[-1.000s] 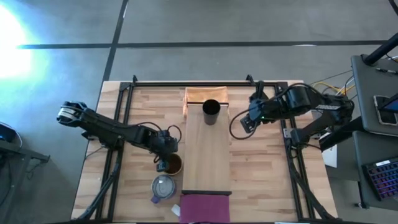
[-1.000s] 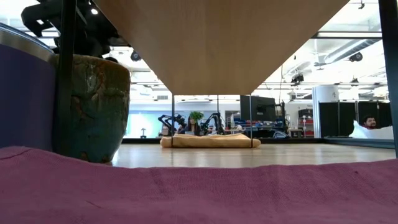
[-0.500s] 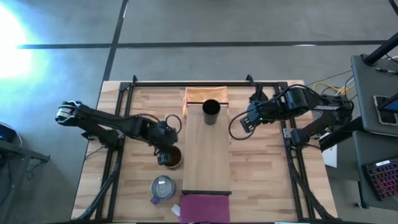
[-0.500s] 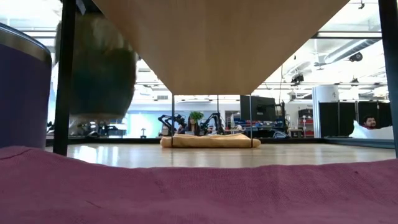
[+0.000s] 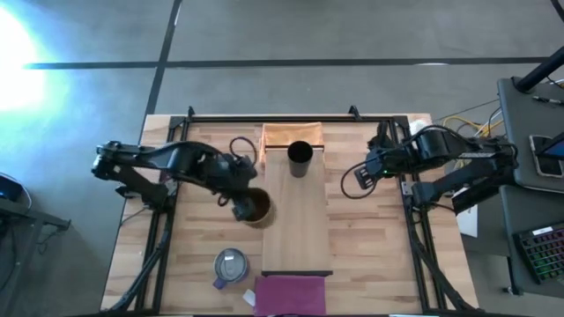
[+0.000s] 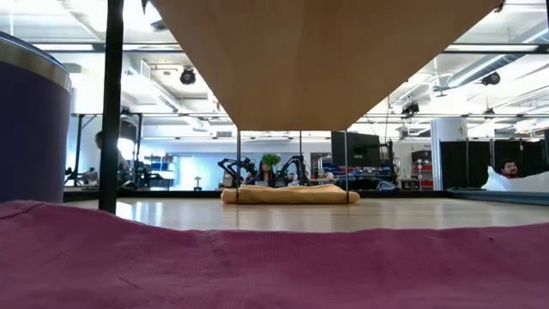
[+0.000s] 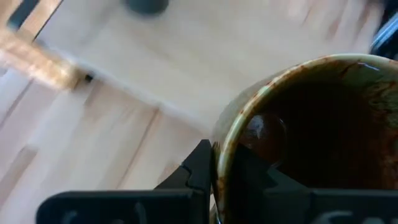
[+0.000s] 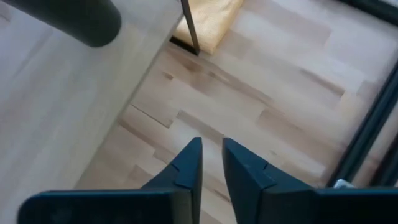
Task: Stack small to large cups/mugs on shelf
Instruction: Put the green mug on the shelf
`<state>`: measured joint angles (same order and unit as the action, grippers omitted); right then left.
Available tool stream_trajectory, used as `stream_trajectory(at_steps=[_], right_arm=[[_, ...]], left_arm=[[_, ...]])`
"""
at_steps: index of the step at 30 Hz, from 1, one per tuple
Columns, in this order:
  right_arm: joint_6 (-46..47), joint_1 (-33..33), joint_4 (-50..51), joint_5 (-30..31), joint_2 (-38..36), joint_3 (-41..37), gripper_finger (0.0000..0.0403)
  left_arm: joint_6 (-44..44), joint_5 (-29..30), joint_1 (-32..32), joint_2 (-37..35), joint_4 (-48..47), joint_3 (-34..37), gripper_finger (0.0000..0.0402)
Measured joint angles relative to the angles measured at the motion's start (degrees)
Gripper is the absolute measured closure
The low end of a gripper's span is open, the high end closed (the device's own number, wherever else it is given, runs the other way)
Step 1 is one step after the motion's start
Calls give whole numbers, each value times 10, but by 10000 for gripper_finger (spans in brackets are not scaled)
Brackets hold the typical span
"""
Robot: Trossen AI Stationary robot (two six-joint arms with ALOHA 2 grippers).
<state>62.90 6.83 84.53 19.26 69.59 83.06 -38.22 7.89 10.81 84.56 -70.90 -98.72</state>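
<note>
My left gripper (image 5: 240,204) is shut on the brown handled mug (image 5: 256,208), held in the air over the left edge of the light-wood shelf (image 5: 297,220). The small dark cup (image 5: 299,158) stands upright on the shelf near its far end; it also shows in the right wrist view (image 8: 81,18). The grey-blue mug (image 5: 231,267) stands on the table near the front edge, left of the shelf. My right gripper (image 5: 359,176) is slightly open and empty above the table, right of the shelf. My left gripper holds the brown mug by its rim (image 7: 222,146), one finger inside the mug (image 7: 252,177) and one outside (image 7: 200,169). The fingers come from above and from the table's left. The mug is lifted clear of the table, its opening up.
A magenta cloth (image 5: 291,295) lies at the front edge below the shelf's near end and fills the low view's foreground (image 6: 274,257). Black frame rails (image 5: 167,176) run along both sides of the table. Bare wood lies right of the shelf (image 5: 370,246).
My left gripper has lifted the brown mug off the table, up and toward the far right, to the shelf's left edge; the mug has risen out of the low view. My right gripper has drawn a little toward the table's right edge.
</note>
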Motion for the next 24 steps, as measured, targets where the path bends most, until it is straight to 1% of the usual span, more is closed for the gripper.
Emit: stream_trajectory(at_steps=[3,6,9,13,16,18,21,24], right_arm=[[4,0,-63,-10,-31,-56,371],[-16,0,-149,-18,-48,-96,387],[-44,0,-212,-37,-48,-120,393],[-73,2,-241,-75,-30,-130,394],[-85,13,-258,-81,-16,-130,394],[-94,19,-283,-97,-11,-130,394],[-102,30,-324,-108,-1,-130,394],[-104,38,-345,-112,5,-131,394]], left_arm=[[-6,-1,-7,55,7,-52,384],[-5,-9,-20,120,1,-107,383],[-5,-14,-36,172,3,-164,384],[-3,-16,-51,220,0,-228,384],[-2,-18,-57,243,-8,-249,384],[-3,-19,-60,251,-16,-252,384],[-4,-19,-63,255,-35,-244,384],[-5,-17,-66,258,-32,-238,384]])
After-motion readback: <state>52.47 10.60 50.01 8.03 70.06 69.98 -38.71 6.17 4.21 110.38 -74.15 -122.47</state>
